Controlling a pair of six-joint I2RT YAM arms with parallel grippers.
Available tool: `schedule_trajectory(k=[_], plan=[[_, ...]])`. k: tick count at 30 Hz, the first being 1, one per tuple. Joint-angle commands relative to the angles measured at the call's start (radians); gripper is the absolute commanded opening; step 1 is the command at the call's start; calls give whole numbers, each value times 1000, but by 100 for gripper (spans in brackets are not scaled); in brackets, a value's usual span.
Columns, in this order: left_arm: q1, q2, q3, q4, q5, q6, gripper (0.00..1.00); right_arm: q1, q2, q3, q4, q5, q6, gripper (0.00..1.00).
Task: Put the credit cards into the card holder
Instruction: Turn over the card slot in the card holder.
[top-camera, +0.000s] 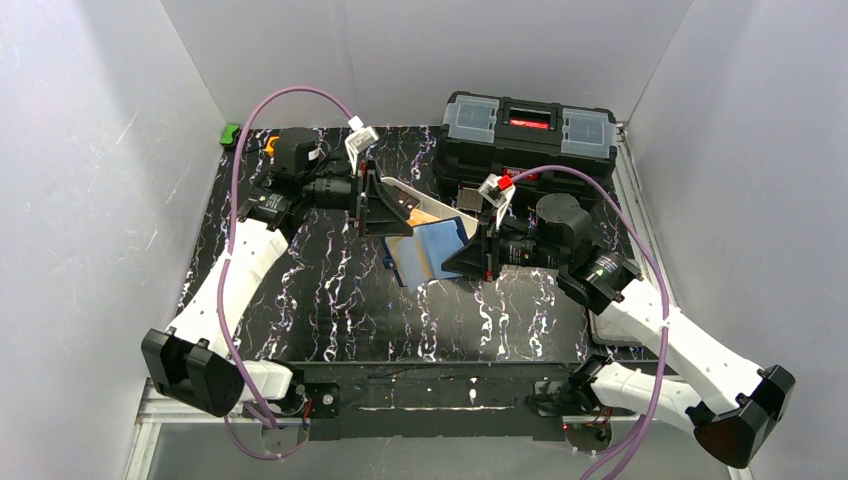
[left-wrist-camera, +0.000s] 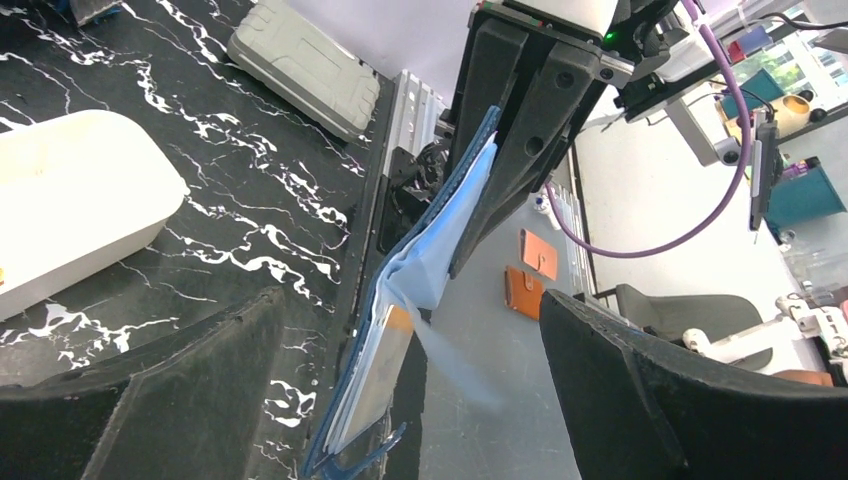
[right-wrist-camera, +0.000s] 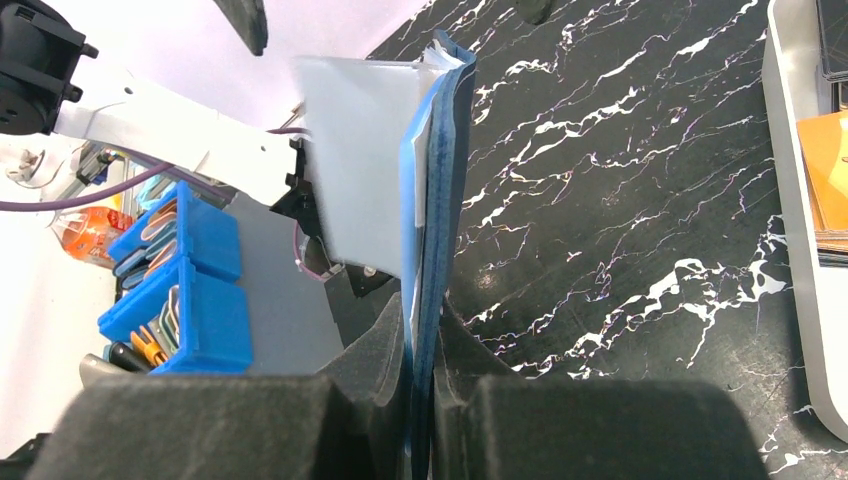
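**A:** Where is the holder (top-camera: 430, 250)?

**B:** Off the table (top-camera: 330, 300), in the air over its middle. The right gripper (top-camera: 468, 255) is clenched on one edge, a jaw flat against each face. The rest hangs open toward the left gripper (top-camera: 385, 205), light-blue inside showing from above.

**A:** And the left one?

**B:** Jaws spread wide, grasping nothing. The holder's free end sits just ahead of its fingers (left-wrist-camera: 150, 400), apart from them as far as I can tell.

**A:** Which way does the holder run?

**B:** Its long axis goes from one gripper to the other, roughly across the table. A tucked card (left-wrist-camera: 385, 365) shows in the lower leaf, orange at one corner, I think.

**A:** The others?

**B:** In the white tray (left-wrist-camera: 70, 200) just behind the holder. There is an orange card (top-camera: 432, 215) on top and dark cards (right-wrist-camera: 832, 40) by it. The tray lies right beside the left gripper, and the right one is busy. I'd judge the left takes the holder's free side and the right then opens.

**A:** Surface? Room?

**B:** A glossy black marbled top, likely slick. Thin cards lying flat in a tray look awkward to pinch. The toolbox (top-camera: 530, 140) stands close behind the right wrist, and white walls close in on three sides.
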Motion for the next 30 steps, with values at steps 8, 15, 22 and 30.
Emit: schedule_trajectory(k=[8, 15, 22, 30], plan=[[-69, -36, -1, -188, -56, 282, 98, 0, -10, 54, 78, -41, 1, 1], [-64, -29, -13, -462, -137, 609, 82, -1, -30, 27, 105, -43, 18, 1], [-12, -22, -38, -543, -119, 687, 29, -2, -19, -24, 163, -77, 56, 1], [-2, -9, -44, -553, -225, 683, 98, -1, 117, -67, 219, -102, 99, 1]])
